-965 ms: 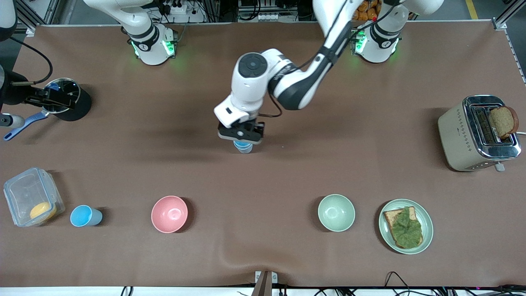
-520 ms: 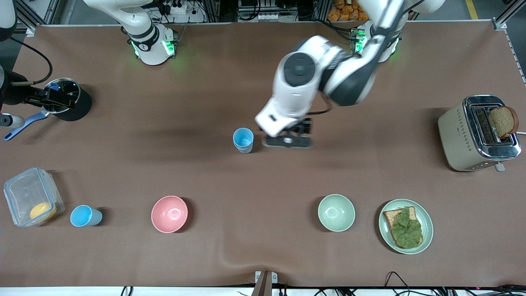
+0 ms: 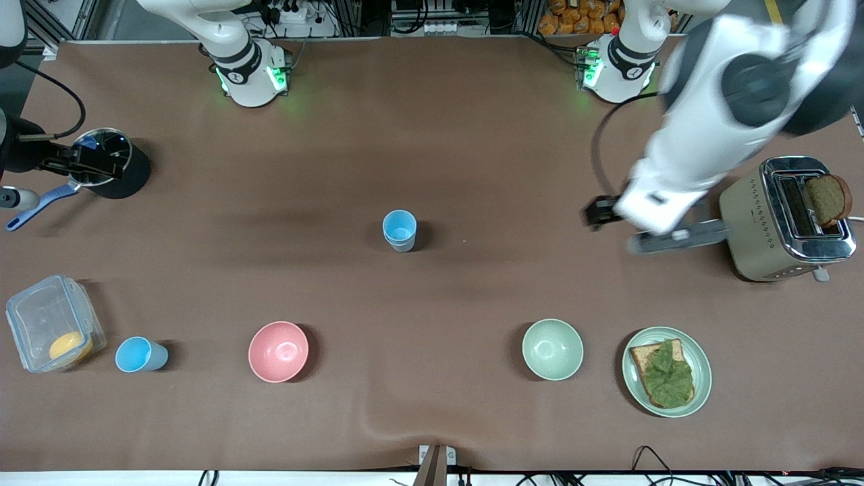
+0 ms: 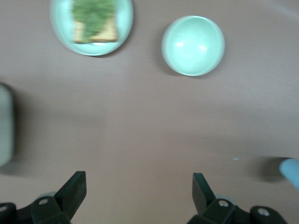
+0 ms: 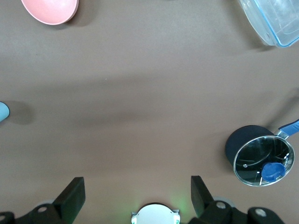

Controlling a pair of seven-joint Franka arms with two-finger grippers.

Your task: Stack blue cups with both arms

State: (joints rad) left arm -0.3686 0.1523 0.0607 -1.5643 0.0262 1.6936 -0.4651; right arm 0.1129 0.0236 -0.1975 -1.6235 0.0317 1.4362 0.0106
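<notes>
Two light-blue cups [image 3: 399, 231] stand nested in one another at the middle of the table; an edge of this stack shows in the left wrist view [image 4: 290, 170] and the right wrist view [image 5: 3, 111]. A third blue cup [image 3: 140, 355] stands alone near the front edge, beside the plastic box. My left gripper [image 3: 675, 237] is open and empty [image 4: 138, 191], up over bare table beside the toaster. My right gripper [image 5: 137, 193] is open and empty, held high; it shows at the left edge of the front view.
A toaster [image 3: 783, 219] with bread stands at the left arm's end. A green bowl [image 3: 552, 349], a plate with toast [image 3: 702, 374] and a pink bowl [image 3: 278, 351] stand near the front edge. A plastic box [image 3: 54, 331] and a pan [image 3: 108, 169] are at the right arm's end.
My left gripper let go of the upper cup, leaving it nested in the lower one, then rose and swung away toward the toaster. The cups have not moved since.
</notes>
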